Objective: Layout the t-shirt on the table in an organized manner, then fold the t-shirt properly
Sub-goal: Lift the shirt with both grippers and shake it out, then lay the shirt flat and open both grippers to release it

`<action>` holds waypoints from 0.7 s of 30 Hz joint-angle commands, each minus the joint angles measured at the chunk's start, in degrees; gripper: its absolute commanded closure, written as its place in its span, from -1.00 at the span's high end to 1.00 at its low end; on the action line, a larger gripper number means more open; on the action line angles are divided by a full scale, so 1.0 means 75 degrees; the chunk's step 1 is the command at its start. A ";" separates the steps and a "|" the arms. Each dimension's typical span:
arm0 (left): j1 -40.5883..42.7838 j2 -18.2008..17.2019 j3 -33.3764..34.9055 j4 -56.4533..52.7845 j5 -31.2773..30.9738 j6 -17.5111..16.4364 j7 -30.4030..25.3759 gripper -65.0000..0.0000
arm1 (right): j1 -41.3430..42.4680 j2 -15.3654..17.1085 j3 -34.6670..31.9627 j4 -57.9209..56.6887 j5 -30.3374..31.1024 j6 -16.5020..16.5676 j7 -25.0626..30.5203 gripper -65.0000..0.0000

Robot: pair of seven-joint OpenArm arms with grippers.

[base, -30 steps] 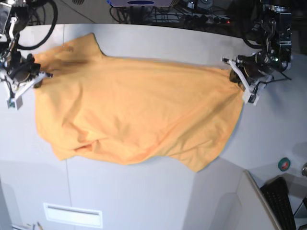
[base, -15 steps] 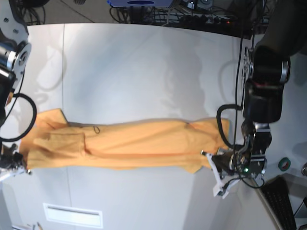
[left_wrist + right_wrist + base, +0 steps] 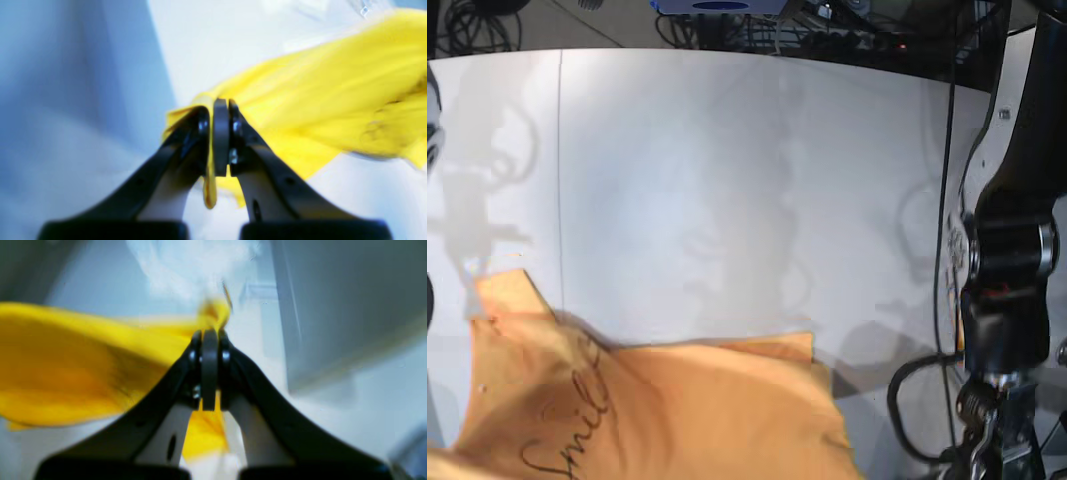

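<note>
The orange-yellow t-shirt (image 3: 677, 410) hangs low at the near edge of the white table (image 3: 727, 180), with black cursive lettering (image 3: 567, 425) facing the base camera. A sleeve (image 3: 512, 300) sticks up at its left. Both grippers' fingers are outside the base view's frame. In the left wrist view my left gripper (image 3: 220, 103) is shut on a bunched edge of the t-shirt (image 3: 317, 100), which stretches off to the right. In the right wrist view my right gripper (image 3: 209, 333) is shut on another edge of the t-shirt (image 3: 66, 366), which trails left. Both wrist views are blurred.
The left arm's dark column (image 3: 1007, 270) and its cable stand over the table's right side. A thin dark seam (image 3: 560, 180) runs down the table at the left. Cables and equipment (image 3: 827, 30) lie beyond the far edge. A grey panel (image 3: 350, 306) shows behind the right gripper.
The t-shirt has travelled from the far part of the table to its near edge, first drawn into a narrow strip, now with the lettered side showing. Both arms came nearer with it, grippers staying shut.
</note>
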 commanded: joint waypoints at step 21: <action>0.8440 -0.0971 -0.1420 0.4586 0.0747 0.0036 -0.0143 -1.00 | -0.6452 -0.1604 0.1146 0.0642 0.0003 0.0030 0.1307 -1.00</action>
